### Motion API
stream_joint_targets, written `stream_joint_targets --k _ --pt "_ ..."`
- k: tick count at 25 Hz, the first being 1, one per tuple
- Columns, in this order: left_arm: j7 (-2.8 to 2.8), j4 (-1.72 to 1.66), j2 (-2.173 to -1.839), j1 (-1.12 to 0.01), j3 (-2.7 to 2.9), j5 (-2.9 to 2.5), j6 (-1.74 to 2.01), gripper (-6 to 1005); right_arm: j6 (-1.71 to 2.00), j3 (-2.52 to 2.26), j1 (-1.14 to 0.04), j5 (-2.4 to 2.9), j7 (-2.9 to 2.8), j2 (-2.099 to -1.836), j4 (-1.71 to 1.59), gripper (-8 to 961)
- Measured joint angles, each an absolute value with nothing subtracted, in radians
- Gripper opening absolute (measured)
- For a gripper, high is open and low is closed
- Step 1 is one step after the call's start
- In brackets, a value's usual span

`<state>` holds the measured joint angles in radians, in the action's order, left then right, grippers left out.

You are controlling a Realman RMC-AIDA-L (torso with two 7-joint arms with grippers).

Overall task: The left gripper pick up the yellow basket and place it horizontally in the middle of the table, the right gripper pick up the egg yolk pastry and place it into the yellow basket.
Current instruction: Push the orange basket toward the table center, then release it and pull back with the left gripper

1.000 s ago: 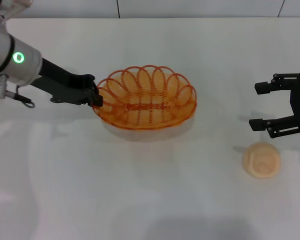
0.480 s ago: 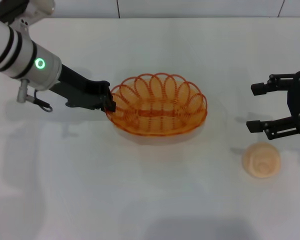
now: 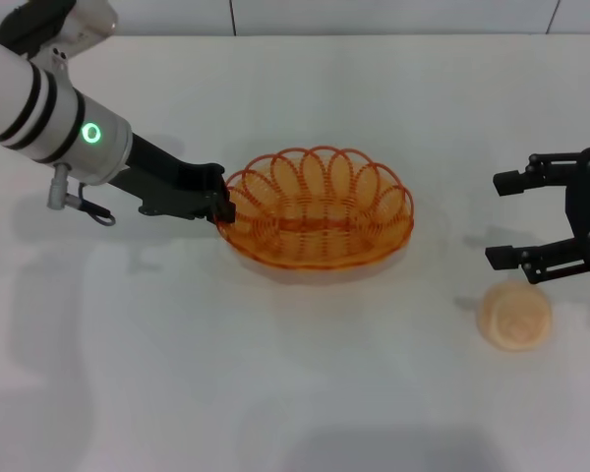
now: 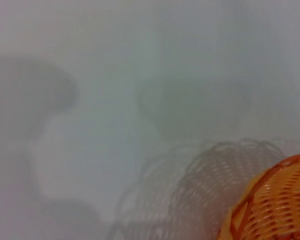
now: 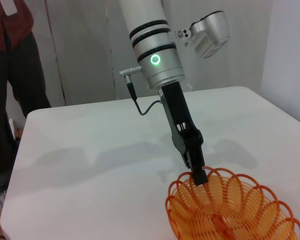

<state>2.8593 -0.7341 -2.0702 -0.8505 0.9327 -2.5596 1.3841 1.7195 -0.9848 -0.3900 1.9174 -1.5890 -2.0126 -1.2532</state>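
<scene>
- Left pincer (image 3: 222,206): closed on the rim of the yellow basket (image 3: 317,207) at the end facing the tabletop's left edge; black fingers on a black arm with a white, black-banded segment and a green ring light.
- Yellow basket: orange-yellow looped wire, scalloped rim, long axis running parallel to the far edge, lying about midway between the left and right edges of the tabletop (image 3: 295,393); whether it rests on the surface or hangs just above it cannot be told.
- Right pincer (image 3: 511,219): fingers spread wide, holding nothing, near the right edge, just on the far side of the pastry and apart from it.
- Egg yolk pastry (image 3: 513,315): round, pale cream, swirl on top, on the tabletop near the right edge, well apart from the basket.
- Step in hand, by judgement: step 1, placing the basket. Next move calls for setting it flat and releasing the rim; then the right pincer descends on the pastry.
- Writing, brands, labels: 0 legible.
</scene>
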Motion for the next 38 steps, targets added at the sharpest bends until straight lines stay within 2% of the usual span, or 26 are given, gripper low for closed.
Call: stream_joint_targets --k 25,31,38 --pt "2.858 -0.721 -2.075 -0.839 0.955 -2.551 1.386 144 1.739 -0.985 -0.39 1.917 -1.589 -2.013 -1.255 831" --pt "2.849 -0.73 -2.073 -0.829 0.949 -2.536 1.386 368 1.739 -0.984 -0.389 1.917 -1.589 -2.013 -1.256 830" --pt "2.775 -0.811 -2.055 -0.793 0.946 -2.485 1.388 696 1.738 -0.985 -0.388 1.917 -1.589 -2.013 -1.249 829"
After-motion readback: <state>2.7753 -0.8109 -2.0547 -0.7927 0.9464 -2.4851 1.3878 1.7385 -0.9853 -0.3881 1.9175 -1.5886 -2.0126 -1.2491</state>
